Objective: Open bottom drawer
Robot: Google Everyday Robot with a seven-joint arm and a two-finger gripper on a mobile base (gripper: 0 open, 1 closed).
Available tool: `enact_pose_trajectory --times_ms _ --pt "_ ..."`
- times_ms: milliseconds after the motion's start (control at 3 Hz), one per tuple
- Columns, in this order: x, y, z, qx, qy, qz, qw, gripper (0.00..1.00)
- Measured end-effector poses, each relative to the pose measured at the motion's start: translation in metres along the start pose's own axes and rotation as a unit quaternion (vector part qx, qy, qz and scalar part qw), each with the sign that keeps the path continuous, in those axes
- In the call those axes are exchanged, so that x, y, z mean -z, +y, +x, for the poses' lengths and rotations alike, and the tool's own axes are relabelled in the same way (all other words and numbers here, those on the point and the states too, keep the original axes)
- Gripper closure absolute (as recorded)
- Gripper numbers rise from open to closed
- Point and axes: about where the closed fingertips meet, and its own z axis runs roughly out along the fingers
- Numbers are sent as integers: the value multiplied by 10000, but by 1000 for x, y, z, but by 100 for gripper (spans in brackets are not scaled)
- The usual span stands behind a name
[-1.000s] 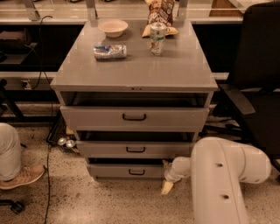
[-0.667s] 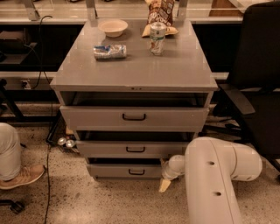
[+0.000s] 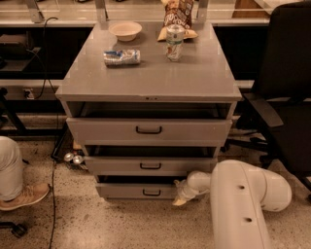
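The grey cabinet (image 3: pixel 146 80) has three drawers, all slightly ajar. The bottom drawer (image 3: pixel 126 190) is the lowest, with a shallow grey front and a small black loop handle (image 3: pixel 151 192). My gripper (image 3: pixel 181 194) is low at the right end of the bottom drawer's front, right of the handle and touching or nearly touching the front. My white arm (image 3: pixel 238 199) comes in from the lower right. The inside of the bottom drawer is hidden in shadow under the middle drawer (image 3: pixel 150 165).
On the cabinet top are a bowl (image 3: pixel 125 30), two cans and a snack bag (image 3: pixel 178 13). A black office chair (image 3: pixel 284 97) stands close on the right. A person's leg and shoe (image 3: pixel 19 187) are at left; cans (image 3: pixel 73 158) and a cable lie on the floor.
My arm has shifted left, bringing the gripper closer along the bottom drawer's front toward the handle. The drawers have not visibly moved.
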Motion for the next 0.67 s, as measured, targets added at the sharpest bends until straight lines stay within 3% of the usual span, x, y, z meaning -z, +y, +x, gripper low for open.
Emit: enact_pose_trajectory --times_ms 333,667 --pt "9 25 -1 -21 -182 -191 9996 78" --pt "9 25 -1 -21 -182 -192 9996 100"
